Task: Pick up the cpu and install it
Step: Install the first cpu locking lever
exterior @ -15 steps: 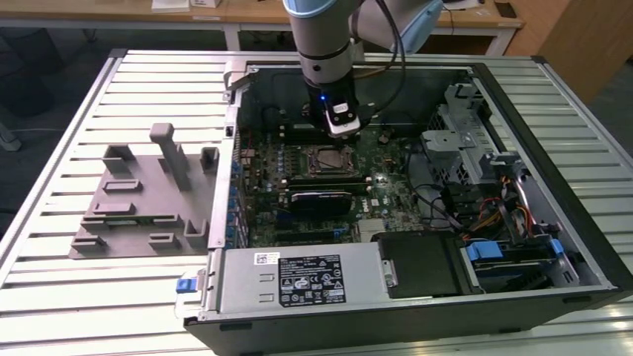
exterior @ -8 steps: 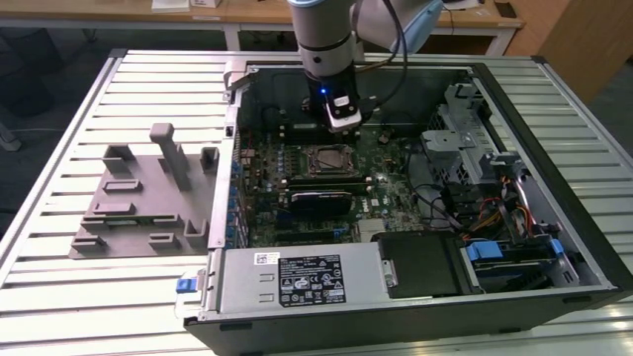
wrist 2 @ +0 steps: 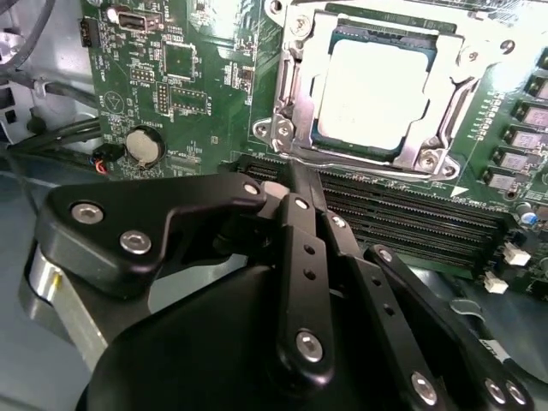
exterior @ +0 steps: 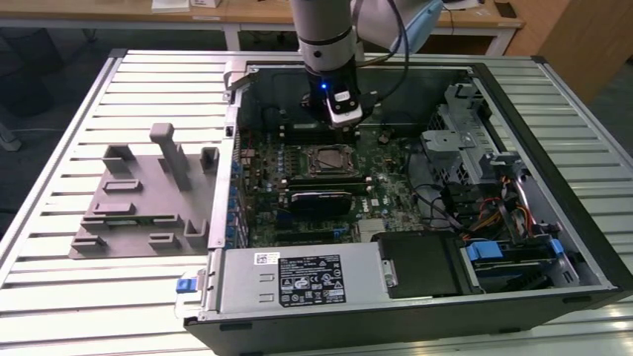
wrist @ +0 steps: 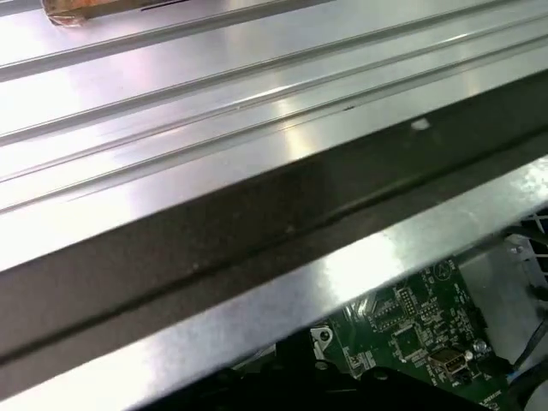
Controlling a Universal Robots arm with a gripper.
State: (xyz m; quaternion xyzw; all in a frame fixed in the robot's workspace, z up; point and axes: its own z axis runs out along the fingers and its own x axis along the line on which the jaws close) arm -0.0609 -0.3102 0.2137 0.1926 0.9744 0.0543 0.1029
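The cpu (wrist 2: 372,86), a small square chip with a bright silver top, lies flat in the metal-framed socket (wrist 2: 291,128) on the green motherboard (wrist 2: 197,51). In the exterior view the cpu (exterior: 327,159) sits in the middle of the board inside the open computer case. My gripper (exterior: 343,127) hangs just behind the socket, above the memory slots (wrist 2: 411,227). Its black fingers (wrist 2: 295,214) meet at the tips, and the gripper (wrist 2: 300,175) is shut with nothing in it. It is a short way from the cpu and does not touch it.
A grey plastic fixture (exterior: 148,200) with upright blocks stands on the slatted table (exterior: 79,311) at the exterior view's left. The case holds a power supply (exterior: 296,278), drive cages (exterior: 465,141) and cables. The case's metal rim (wrist: 282,300) runs close to the arm.
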